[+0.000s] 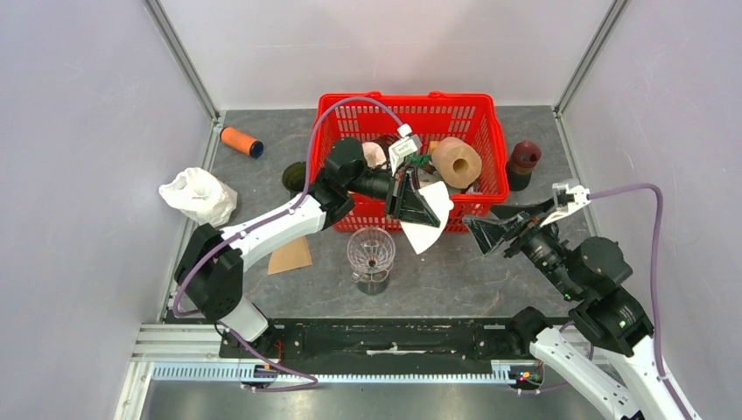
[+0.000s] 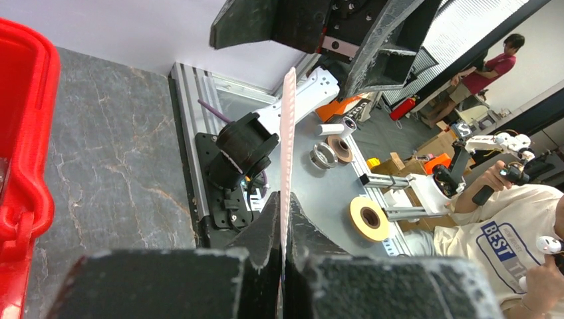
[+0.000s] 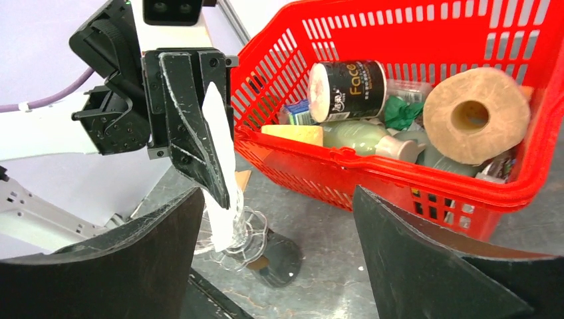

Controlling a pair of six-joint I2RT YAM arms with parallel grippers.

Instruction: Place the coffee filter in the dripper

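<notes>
The left gripper (image 1: pixel 411 203) is shut tight on the coffee filter (image 1: pixel 430 223) — the thin paper is pinched flat between its two black fingers (image 2: pixel 266 226). In the middle of the top view the filter is held in the air, just to the right of the dripper (image 1: pixel 371 254) and in front of the red basket (image 1: pixel 455 101). Paper and dripper do not touch. The right gripper (image 1: pixel 490 229), right of the middle, is wide open and nothing is held in it.

The filter is not yet in the dripper, so the carrying step seems to be in hand. Next, the filter would need to be brought over the dripper's mouth, lowered point first, and let go. Some care may be needed, since the paper is folded flat and bends easily.

The filter is white, soft and fan-shaped. The dripper is clear and ribbed — a cone-shaped cup on a round foot. It stands on a dark grey table (image 1: pixel 262 166) that looks like stone.
</notes>
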